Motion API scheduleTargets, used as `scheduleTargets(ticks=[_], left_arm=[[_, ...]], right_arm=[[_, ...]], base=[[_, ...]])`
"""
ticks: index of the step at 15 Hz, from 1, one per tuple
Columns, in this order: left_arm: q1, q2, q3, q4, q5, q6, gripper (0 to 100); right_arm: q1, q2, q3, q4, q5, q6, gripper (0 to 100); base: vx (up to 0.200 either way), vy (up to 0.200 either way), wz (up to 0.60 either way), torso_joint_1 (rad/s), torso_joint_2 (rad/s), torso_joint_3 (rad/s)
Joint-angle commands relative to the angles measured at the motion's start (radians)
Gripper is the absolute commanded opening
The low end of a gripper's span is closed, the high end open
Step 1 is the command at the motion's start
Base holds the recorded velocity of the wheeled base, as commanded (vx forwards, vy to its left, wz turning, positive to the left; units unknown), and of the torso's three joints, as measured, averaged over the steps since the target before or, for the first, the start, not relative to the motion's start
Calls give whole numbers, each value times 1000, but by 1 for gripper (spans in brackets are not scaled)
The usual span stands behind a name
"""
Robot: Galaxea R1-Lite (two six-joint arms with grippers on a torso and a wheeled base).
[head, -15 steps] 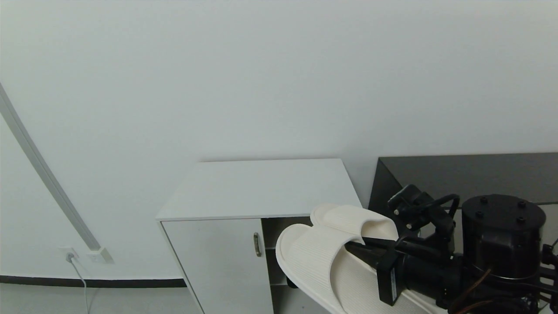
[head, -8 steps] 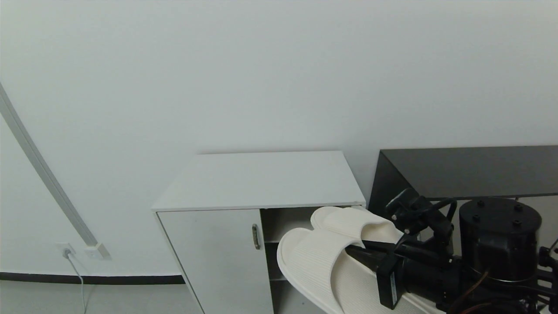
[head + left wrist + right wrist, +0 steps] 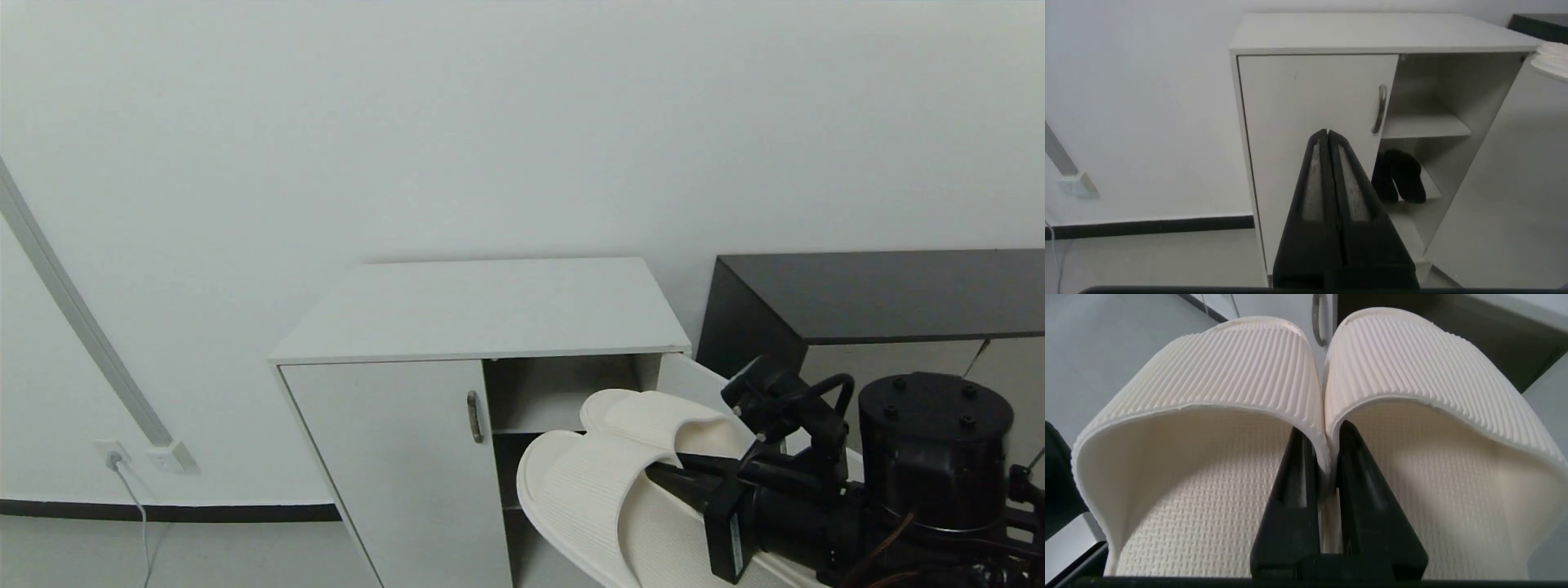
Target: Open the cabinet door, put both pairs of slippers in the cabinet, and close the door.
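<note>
In front of the white cabinet [image 3: 482, 310], the right pincer [image 3: 665, 467] holds a pair of cream slippers [image 3: 588, 490] side by side, toes toward the open right half. The left door [image 3: 392, 457] is shut, its handle [image 3: 472, 416] at the inner edge. The right door [image 3: 686, 380] is swung out toward me.

The right wrist view shows the grip itself. One black finger [image 3: 1290, 498] sits inside each slipper, and the two are clamped together on the inner walls where the slippers meet.

The left wrist view shows the left pincer [image 3: 1328, 143] with its fingers pressed flat together and nothing between them. It faces the shut door from well back. That view also looks deeper into the cabinet, where a pair of black slippers [image 3: 1400, 175] leans on the lower shelf [image 3: 1429, 192] under an upper shelf [image 3: 1429, 126].

A dark tabletop [image 3: 882, 294] stands just right of the cabinet.

Compared with a second ago, the head camera has shifted. The cabinet and dark tabletop now sit higher in its view, and more of the cabinet's inside and the right door's edge show. The cream slippers and right pincer keep their place in the picture.
</note>
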Motion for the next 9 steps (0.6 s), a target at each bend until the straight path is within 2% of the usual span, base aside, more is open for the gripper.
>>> scheduleTargets(ticks=[1,9], left_arm=[[0,0,0,-1,0,0,0],[0,0,0,-1,0,1,0]], right_arm=[[4,1,1,0,-1,0,0],[15,1,16,-5,-1,-31,0]], base=[[0,0,0,-217,549,315],[0,0,0,-206,529,324]])
